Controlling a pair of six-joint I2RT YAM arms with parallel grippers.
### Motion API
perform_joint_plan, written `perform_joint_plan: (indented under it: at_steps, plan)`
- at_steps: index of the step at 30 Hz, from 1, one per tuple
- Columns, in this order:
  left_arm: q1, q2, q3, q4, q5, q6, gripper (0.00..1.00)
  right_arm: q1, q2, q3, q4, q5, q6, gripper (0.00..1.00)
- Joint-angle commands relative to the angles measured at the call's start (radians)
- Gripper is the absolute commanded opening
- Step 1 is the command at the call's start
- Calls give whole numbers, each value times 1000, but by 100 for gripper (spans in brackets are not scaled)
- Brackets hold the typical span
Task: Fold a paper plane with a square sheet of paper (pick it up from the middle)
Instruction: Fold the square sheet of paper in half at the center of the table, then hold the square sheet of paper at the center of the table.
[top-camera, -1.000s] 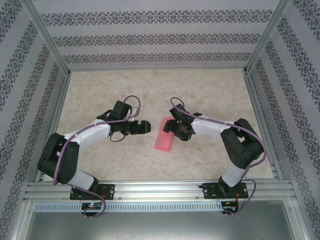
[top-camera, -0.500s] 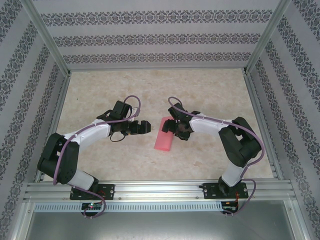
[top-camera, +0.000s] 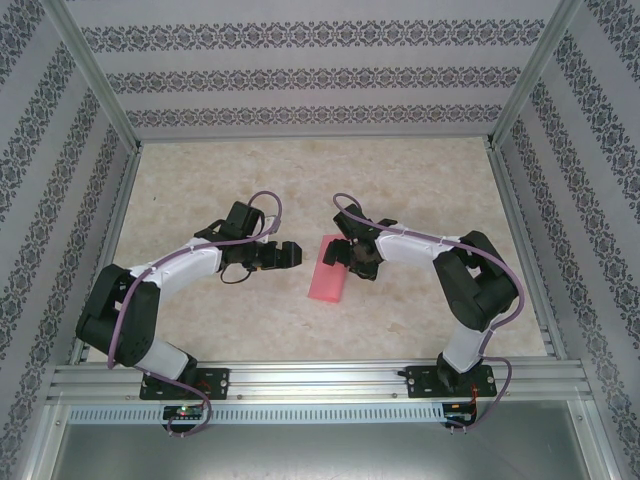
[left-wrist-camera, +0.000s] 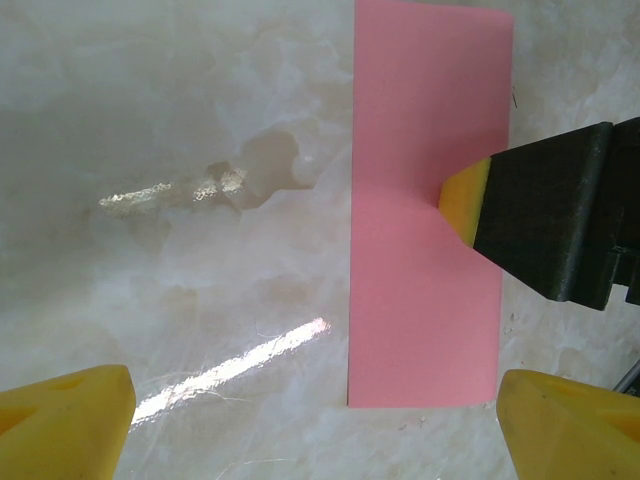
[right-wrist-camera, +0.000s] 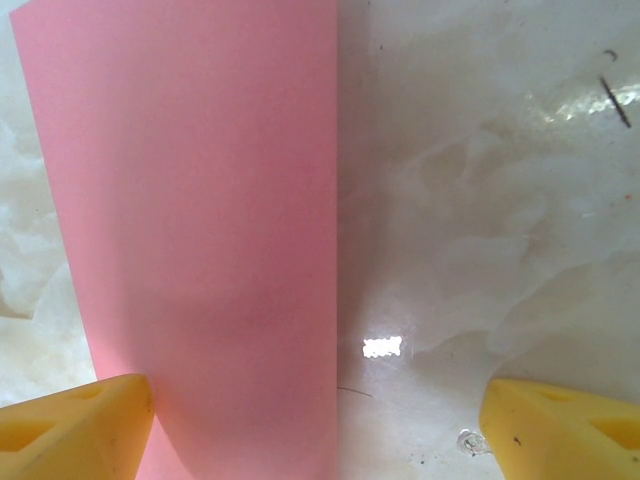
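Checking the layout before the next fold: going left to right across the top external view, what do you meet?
Black-and-white left arm → left pincer, open → thin pink-red paper sheet, a narrow rectangle lying flat → black-and-white right arm.
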Motion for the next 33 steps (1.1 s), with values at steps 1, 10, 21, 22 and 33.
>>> perform_joint_plan:
  at_steps: [1, 10, 21, 22, 33]
  plan:
    - [-16, 12, 34, 31, 22, 22, 94, 9, 77, -35, -11, 29, -2, 87]
    - [-15, 16, 31, 32, 24, 21, 94, 8, 86, -36, -7, 31, -5, 85]
    - [-28, 63, 60, 50, 63, -9, 81, 12, 116, -33, -11, 41, 6, 84]
    - [-33, 76, 71, 49, 66, -14, 77, 14, 117, -33, -13, 43, 4, 83]
    - [-95, 269, 208, 35, 121, -80, 17, 15, 135, -37, -16, 48, 5, 83]
